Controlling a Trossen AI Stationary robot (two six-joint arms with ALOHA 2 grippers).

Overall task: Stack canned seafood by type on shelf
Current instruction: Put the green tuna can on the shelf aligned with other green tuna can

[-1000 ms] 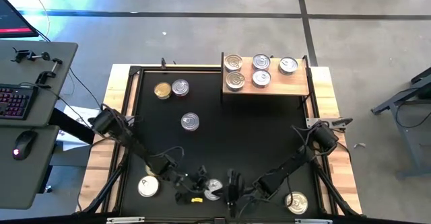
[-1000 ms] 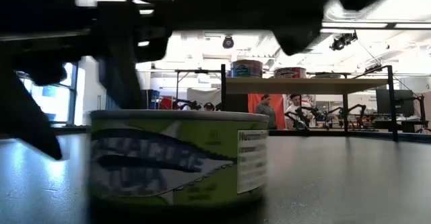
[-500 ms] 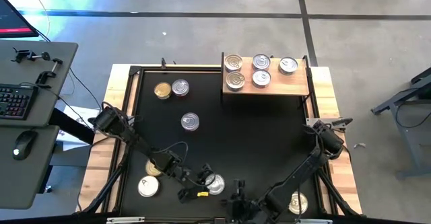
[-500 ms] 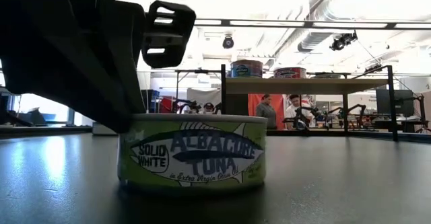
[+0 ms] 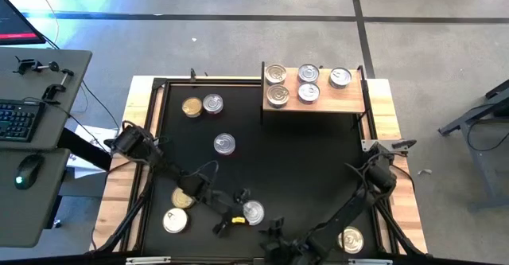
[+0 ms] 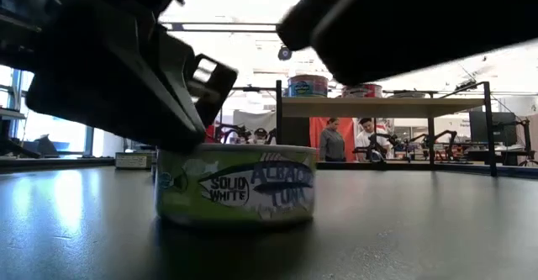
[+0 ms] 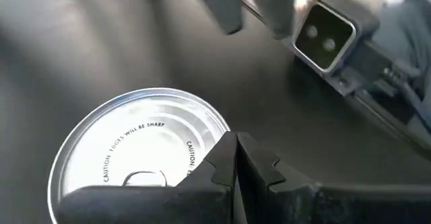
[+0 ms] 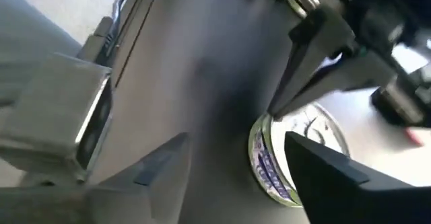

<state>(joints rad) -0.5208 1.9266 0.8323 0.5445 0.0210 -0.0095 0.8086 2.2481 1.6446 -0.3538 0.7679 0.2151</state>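
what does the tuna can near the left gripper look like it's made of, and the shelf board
The tuna can looks like metal: a shiny silver pull-tab lid, with a glossy printed label around its side. The shelf board appears to be light, matte wood on a black, probably metal, frame.

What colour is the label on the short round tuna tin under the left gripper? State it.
Light green with a dark blue fish, on the short round tuna tin; low view shows it best.

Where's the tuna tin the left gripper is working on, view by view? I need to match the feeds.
High view: tuna tin, near front edge, at the left gripper.
Low view: tin at centre, label readable.
Left wrist view: silver lid beside the fingers.
Right wrist view: tin lying past the open right gripper.
Shared landmark: left gripper.
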